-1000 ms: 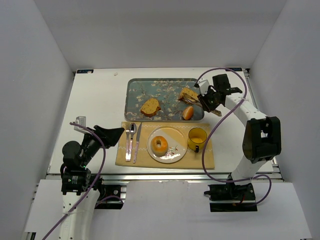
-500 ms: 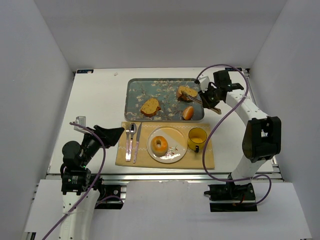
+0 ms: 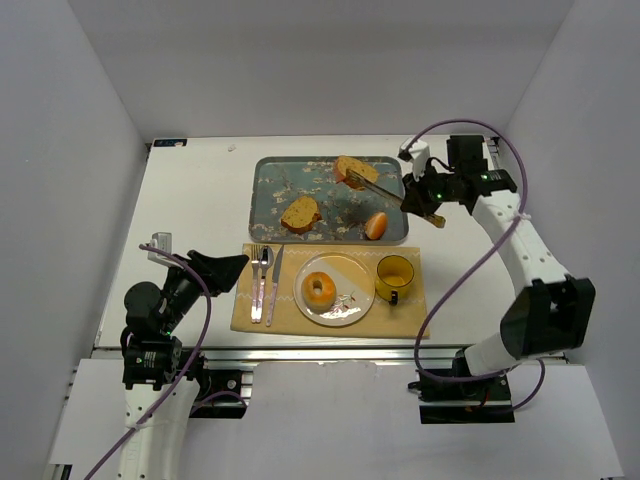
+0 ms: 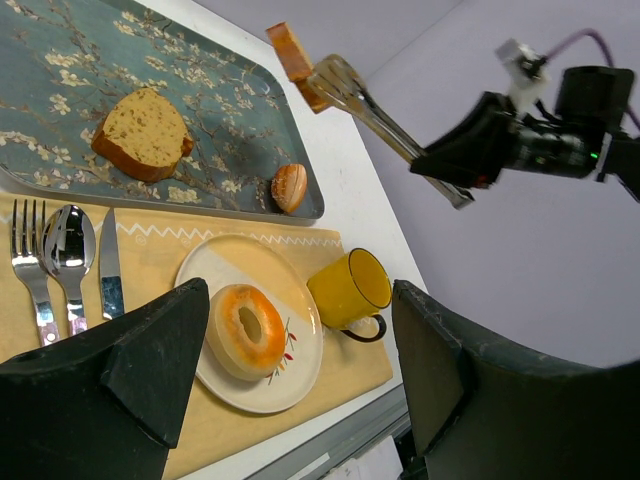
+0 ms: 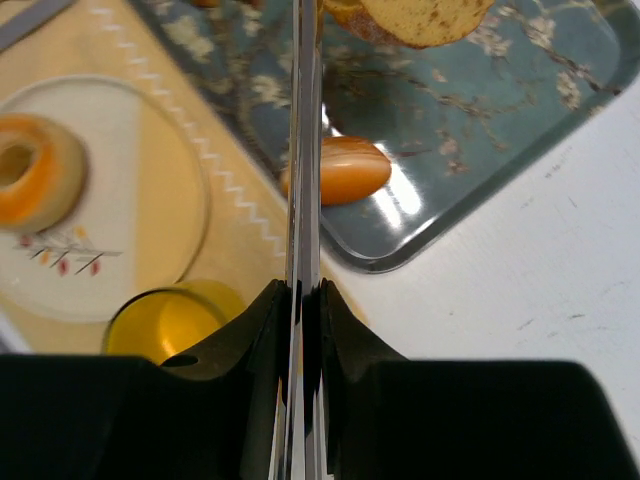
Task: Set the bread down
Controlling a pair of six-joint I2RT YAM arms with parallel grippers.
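The bread [image 3: 349, 167], a small thick slice with a dark crust, is pinched at the tips of metal tongs [image 3: 385, 190] and hangs above the far right part of the blue floral tray [image 3: 270, 200]. My right gripper [image 3: 426, 195] is shut on the tongs' handle. In the right wrist view the gripper [image 5: 303, 295] squeezes the tongs [image 5: 303, 150] closed, with the bread [image 5: 420, 15] at the top edge. The left wrist view shows the bread [image 4: 291, 50] in the tongs [image 4: 385, 125]. My left gripper [image 3: 215, 268] is open and empty at the near left [image 4: 298, 300].
A larger, lighter bread slice [image 3: 300, 213] and a small bun [image 3: 376, 226] lie on the tray. On the tan placemat [image 3: 410, 315] stand a plate [image 3: 350, 300] with a bagel [image 3: 319, 289], a yellow mug [image 3: 394, 277], and a fork, spoon and knife [image 3: 265, 285].
My right arm has raised the tongs with the bread and swung them left and toward the tray's far edge. The left arm has not moved.
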